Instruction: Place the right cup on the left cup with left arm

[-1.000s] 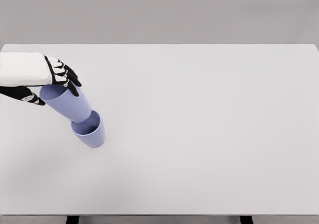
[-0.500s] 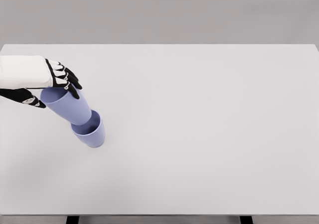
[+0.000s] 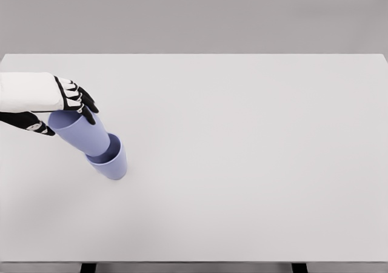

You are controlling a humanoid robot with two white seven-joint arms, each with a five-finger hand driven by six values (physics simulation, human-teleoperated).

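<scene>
Two lavender plastic cups sit close to the left edge of the wide white table [image 3: 242, 164], about halfway between its far edge and its near edge. The lower cup [image 3: 112, 162] stands upright on the table with its mouth open to the top. The upper cup [image 3: 80, 131] is tilted, its rim leaning toward the left edge, and its base is held over the mouth of the lower cup. To the right of the cups the table surface is free up to the right edge, and there is also room toward the near edge.

The left hand [image 3: 60, 100], black and white, comes in from the left edge on a white forearm that lies almost level. Its fingers [image 3: 82, 100] are curled over the rim of the upper cup, and the thumb [image 3: 30, 122] is on the other side, so the hand is holding this cup.

The forearm is cut off by the picture's left border. The hand covers part of the upper cup's rim.
</scene>
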